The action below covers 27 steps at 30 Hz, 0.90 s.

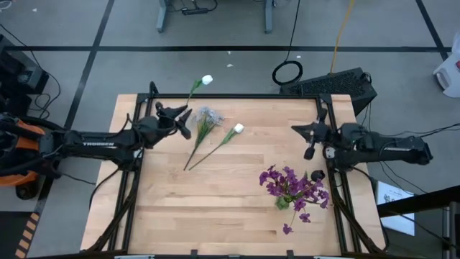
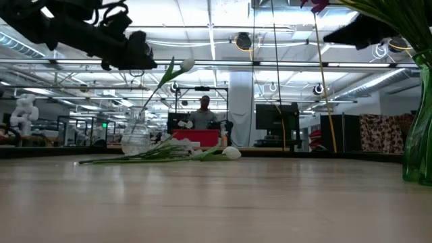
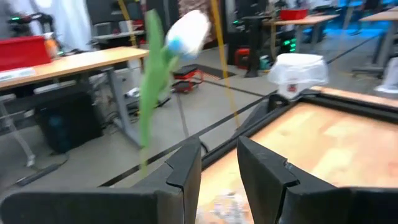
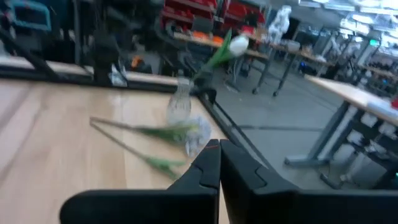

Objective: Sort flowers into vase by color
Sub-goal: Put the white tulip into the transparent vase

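One white tulip stands in a clear glass vase near the table's far left; its bud leans out above the rim. My left gripper hangs open right over this vase, with the tulip's green stem just beyond its fingers and untouched. A pale grey-blue cluster and a second white tulip lie flat on the table beside it. Purple flowers stand in a green glass vase at the near right. My right gripper is shut and is moving above the table's right side.
A black frame rail runs around the wooden table top. The near left and middle of the table are bare wood. Beyond the far edge are workshop benches and a person behind a red bin.
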{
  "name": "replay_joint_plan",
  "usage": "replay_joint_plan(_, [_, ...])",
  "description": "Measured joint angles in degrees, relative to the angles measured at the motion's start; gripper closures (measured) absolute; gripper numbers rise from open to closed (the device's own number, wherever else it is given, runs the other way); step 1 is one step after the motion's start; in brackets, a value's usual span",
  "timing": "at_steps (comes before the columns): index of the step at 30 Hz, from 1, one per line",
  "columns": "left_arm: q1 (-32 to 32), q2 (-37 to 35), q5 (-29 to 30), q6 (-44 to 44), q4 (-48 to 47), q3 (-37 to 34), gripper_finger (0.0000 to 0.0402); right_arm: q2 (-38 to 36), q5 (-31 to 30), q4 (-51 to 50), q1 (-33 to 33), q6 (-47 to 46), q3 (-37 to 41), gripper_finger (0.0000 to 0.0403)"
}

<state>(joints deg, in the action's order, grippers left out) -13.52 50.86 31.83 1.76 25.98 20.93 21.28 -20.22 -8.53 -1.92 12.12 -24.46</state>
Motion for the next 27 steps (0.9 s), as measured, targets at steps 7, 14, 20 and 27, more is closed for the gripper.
replay_joint_plan(7, [7.21, -1.32, -0.02, 0.00, 0.00, 0.00, 0.0290, 2.04, 15.05, 6.27, -8.83, 0.65, -2.40, 0.0403])
replay_joint_plan(14, [14.37, -1.32, -0.02, -0.39, 0.03, 0.00, 0.0290, 11.99, 26.84, 12.86, -17.24, -0.32, -2.40, 0.0403])
replay_joint_plan(20, [20.29, -1.29, -0.02, -1.44, 0.02, 0.00, 0.0290, 22.08, 35.68, 20.55, -22.69, -3.27, -2.37, 0.0403])
replay_joint_plan(27, [26.03, -0.01, -0.03, -1.44, 0.20, 0.02, 0.0290, 32.12, 40.08, 27.74, -24.73, -5.76, -2.37, 0.0403])
